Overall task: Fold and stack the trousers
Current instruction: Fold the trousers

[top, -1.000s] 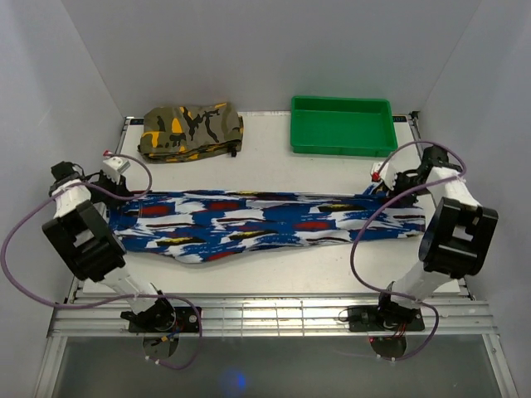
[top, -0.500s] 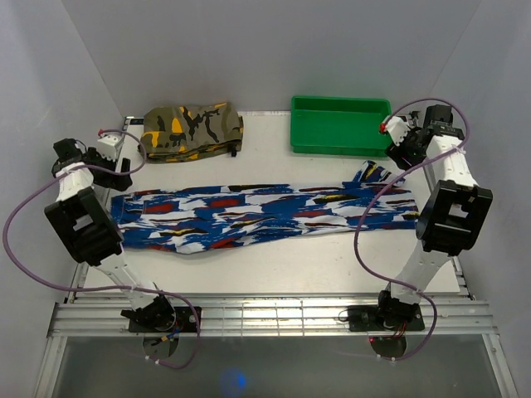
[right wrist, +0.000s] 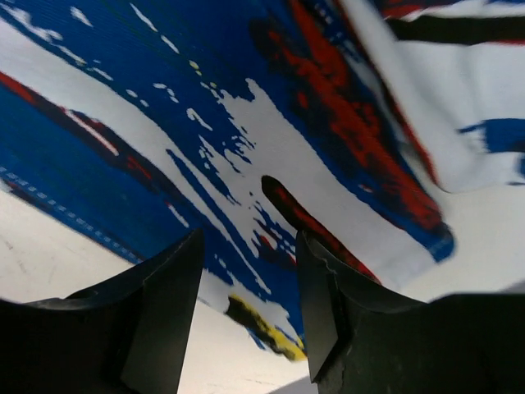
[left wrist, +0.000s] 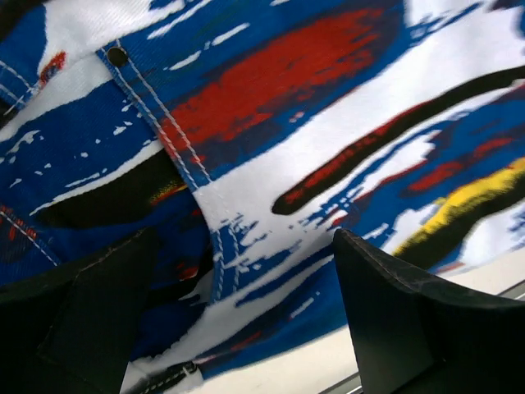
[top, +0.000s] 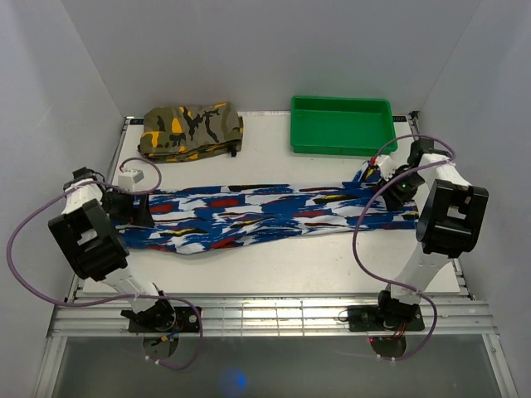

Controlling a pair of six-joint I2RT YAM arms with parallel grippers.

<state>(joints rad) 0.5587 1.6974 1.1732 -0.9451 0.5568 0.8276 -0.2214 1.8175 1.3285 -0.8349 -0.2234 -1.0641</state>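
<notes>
The trousers (top: 265, 217) lay stretched in a long band across the middle of the desk (top: 274, 269), flattened, I judged, ready for folding end to end. At the left end the left tool (top: 137, 209) hung over them with jaws wide and nothing in them. At the right end the right tool (top: 387, 181) stood with jaws partly apart, gripping nothing. From above the jaws were hard to read. The wrist views showed cloth lying free between the fingers (left wrist: 90, 312), plus a stitched seam and rivet. The camouflage garment (top: 191, 130) and green tray (top: 340, 148), along the top of the frame, showed only from overhead.

A folded camouflage garment (top: 191, 130) lies far left on the white table (top: 274, 267), with a green tray (top: 340, 128) well apart to its right.
</notes>
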